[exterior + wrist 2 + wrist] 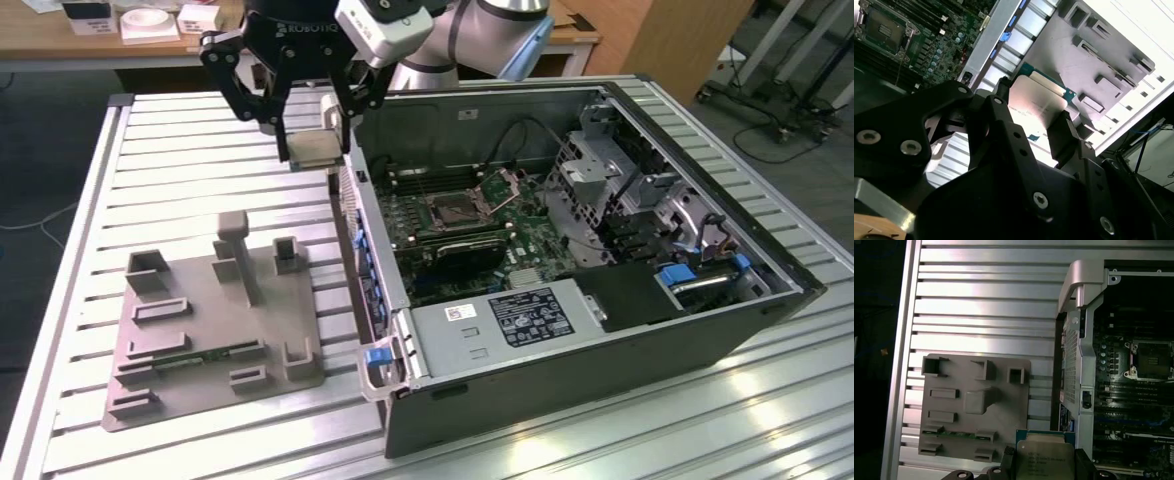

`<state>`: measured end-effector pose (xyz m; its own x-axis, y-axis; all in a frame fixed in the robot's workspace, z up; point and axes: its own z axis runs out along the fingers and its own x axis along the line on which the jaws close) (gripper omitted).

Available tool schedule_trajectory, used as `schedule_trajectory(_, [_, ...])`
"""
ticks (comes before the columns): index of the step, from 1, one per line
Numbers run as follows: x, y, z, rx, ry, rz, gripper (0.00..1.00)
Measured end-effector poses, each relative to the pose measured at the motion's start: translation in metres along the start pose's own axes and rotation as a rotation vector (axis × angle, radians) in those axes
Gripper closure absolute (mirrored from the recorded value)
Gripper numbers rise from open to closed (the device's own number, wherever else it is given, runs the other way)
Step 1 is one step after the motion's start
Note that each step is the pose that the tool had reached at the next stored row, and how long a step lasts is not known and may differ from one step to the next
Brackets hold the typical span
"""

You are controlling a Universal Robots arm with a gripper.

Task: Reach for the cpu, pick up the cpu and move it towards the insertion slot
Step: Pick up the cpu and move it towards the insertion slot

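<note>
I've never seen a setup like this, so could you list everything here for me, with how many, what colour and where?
cpu: one, silvery face, held between the gripper's fingers above the table, beside the computer case.
insertion slot: one, silver frame with dark centre, on the green board inside the case.
computer case: one, grey, lying open on the table.
grey tray: one, with upright blocks, on the table at the exterior view's left of the case.
slatted table: one, silver metal.
wooden desk: one, behind the table.
gripper: one, black, closed on the cpu.
</note>
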<state>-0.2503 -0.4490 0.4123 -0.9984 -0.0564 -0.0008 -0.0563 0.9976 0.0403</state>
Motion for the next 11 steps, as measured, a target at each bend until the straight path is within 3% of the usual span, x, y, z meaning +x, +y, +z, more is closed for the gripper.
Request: schedule_trajectory(11, [-0.0072, -0.0004, 0.0000, -0.0001, 0.0000, 0.000, 0.45])
